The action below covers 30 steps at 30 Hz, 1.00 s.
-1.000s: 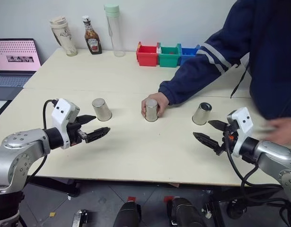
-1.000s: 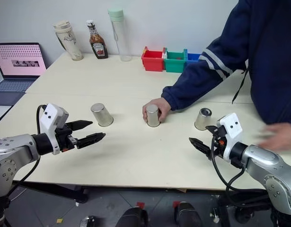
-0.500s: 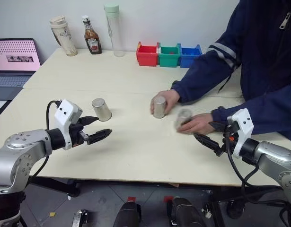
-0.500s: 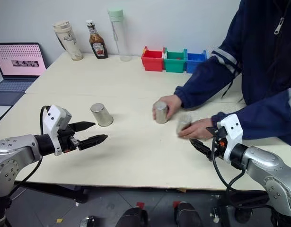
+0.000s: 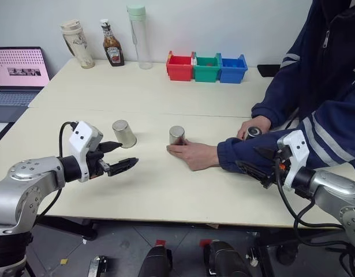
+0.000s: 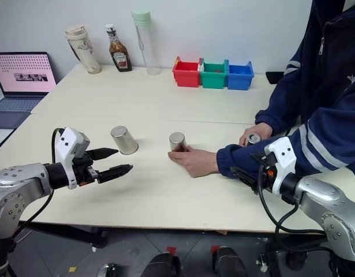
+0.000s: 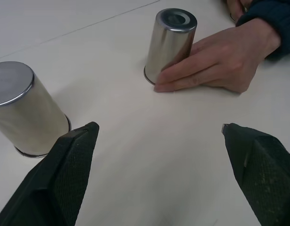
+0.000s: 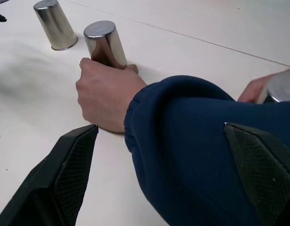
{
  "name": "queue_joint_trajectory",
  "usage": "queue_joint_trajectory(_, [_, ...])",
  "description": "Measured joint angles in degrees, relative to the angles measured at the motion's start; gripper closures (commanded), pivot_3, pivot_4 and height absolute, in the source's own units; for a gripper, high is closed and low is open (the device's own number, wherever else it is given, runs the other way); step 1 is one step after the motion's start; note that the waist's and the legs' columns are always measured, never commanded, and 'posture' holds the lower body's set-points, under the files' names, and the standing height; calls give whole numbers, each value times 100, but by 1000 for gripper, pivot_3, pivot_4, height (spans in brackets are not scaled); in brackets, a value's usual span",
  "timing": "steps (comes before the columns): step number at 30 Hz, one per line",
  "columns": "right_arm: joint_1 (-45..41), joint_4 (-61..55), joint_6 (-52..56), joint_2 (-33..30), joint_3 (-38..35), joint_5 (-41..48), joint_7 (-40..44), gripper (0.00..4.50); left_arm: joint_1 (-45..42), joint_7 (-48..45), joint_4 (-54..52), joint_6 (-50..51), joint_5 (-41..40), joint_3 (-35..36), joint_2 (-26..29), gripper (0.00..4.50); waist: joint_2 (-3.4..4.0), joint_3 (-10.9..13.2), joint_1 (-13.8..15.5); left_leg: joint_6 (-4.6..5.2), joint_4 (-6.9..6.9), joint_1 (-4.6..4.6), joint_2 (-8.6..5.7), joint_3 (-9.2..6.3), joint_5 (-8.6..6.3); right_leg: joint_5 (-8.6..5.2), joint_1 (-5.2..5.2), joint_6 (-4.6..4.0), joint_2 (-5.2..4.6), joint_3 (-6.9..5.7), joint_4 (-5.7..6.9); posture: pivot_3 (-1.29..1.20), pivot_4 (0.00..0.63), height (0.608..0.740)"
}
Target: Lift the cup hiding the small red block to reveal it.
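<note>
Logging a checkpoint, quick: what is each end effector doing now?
Left end effector: open, holding nothing.
Right end effector: open, holding nothing.

cups [image 5: 124,133]: shiny silver
table [image 5: 137,92]: pale cream
bins [image 5: 206,67] behind the cups: red, green, blue
sleeve [image 5: 264,149]: navy, white stripes
laptop [image 5: 18,69] screen: pink
gripper fingers [image 5: 124,165]: black

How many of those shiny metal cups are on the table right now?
3. One cup stands alone near the left gripper; the middle cup is touched by a person's hand; the third cup sits under the person's other hand, mostly hidden.
</note>
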Motion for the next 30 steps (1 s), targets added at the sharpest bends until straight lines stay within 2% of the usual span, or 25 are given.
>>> queue_joint_trajectory(12, [52, -40, 2, 45, 0, 5, -17, 0, -141, -52, -3, 0, -3, -56, -2, 40, 0, 0, 0, 0, 0, 0, 0, 1, 0, 1, 0, 2, 0, -1, 0, 0, 150, 740])
queue_joint_trajectory(23, [477, -116, -61, -95, -201, -19, 128, 0, -485, -770, -143, 101, -237, -498, 112, 40, -1, 2, 8, 0, 0, -1, -2, 0, 0, -1, 1, -1, 1, -3, -2, 0, 150, 740])
queue_joint_trajectory(27, [809, 7, -274, -42, -219, -385, 51, 0, -865, -820, -539, -28, -289, -926, -157, 40, -2, 1, 26, 0, 0, -2, -9, 9, 0, 2, 3, 6, 2, -1, -6, 0, 150, 740])
queue_joint_trajectory(30, [782, 250, -520, 299, -248, -748, -321, 0, -1207, -927, -611, -285, -204, -1508, -590, 40, -2, 1, 15, 0, 3, -2, -10, 12, 0, 6, 3, 13, 9, 0, -5, 0, 150, 740])
